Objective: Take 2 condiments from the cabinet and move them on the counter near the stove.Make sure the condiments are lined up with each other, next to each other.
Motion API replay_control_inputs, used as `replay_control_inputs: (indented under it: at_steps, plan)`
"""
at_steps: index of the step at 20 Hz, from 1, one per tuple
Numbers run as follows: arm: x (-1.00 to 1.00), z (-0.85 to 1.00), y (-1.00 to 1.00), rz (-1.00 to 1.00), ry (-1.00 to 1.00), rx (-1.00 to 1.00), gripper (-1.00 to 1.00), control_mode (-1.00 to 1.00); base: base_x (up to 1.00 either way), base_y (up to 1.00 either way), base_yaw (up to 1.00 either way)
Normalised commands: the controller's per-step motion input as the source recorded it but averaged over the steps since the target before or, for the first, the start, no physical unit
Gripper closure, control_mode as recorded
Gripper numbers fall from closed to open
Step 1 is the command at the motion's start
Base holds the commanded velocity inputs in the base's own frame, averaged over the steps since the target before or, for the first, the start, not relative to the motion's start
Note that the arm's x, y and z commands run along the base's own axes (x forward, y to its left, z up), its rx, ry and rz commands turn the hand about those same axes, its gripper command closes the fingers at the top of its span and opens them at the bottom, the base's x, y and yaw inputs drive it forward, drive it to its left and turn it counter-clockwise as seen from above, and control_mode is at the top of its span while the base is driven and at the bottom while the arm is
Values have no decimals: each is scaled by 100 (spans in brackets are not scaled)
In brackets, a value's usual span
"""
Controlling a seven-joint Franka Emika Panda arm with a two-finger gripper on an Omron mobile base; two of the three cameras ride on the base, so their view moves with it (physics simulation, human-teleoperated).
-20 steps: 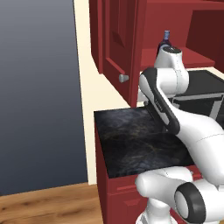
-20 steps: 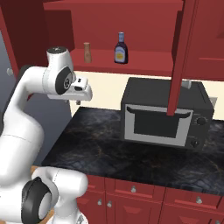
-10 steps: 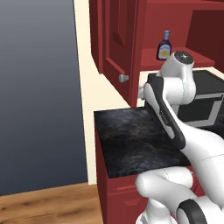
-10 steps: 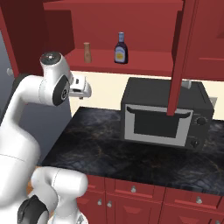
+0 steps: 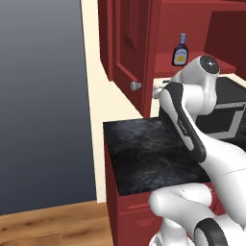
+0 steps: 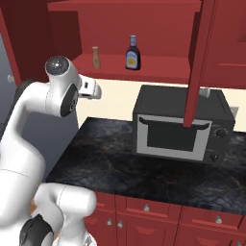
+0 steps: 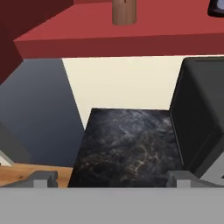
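Hand view: two small light grey finger tips point(image 7: 43, 178) are seen set wide apart at the bottom edge, with nothing between them, so the hand point(image 7: 111, 179) is taken to be fully open and empty. Above them lies the black marbled worktop point(image 7: 127, 144), and higher up the red inner shelf point(image 7: 109, 33) of the cabinet, on which the base of the terracotta-brown shaker point(image 7: 124, 11) is seen standing upright; a dark corner at the top right is probably the purple bottle, though too little is shown to be sure. In the right base view the shaker point(image 6: 96, 57) and the dark purple bottle point(image 6: 133, 53) are both seen on the shelf, near each other but not touching, above a black microwave point(image 6: 180, 125) that sits on the worktop. The bottle point(image 5: 180, 50) is also visible in the left base view, beyond the open cabinet door point(image 5: 132, 53). Neither condiment has been taken yet, so the step in hand is judged to be the reach toward the first one. The next move calls for the hand to be raised to shelf height and carried forward until the shaker stands between the fingers, without the bottle or the shelf edge being knocked.
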Motion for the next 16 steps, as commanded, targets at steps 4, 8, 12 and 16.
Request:
replay_control_inputs:
  at_steps: [4, 8, 12, 16]
  plan:
    - [37, 31, 0, 0, 0, 0, -100, -100, 0, 0, 0]
    - [42, 27, 0, 0, 0, 0, -100, -100, 0, 0, 0]
    - [43, 21, 0, 0, 0, 0, -100, -100, 0, 0, 0]
    - [38, 22, 0, 0, -6, 0, -100, -100, 0, 0, 0]
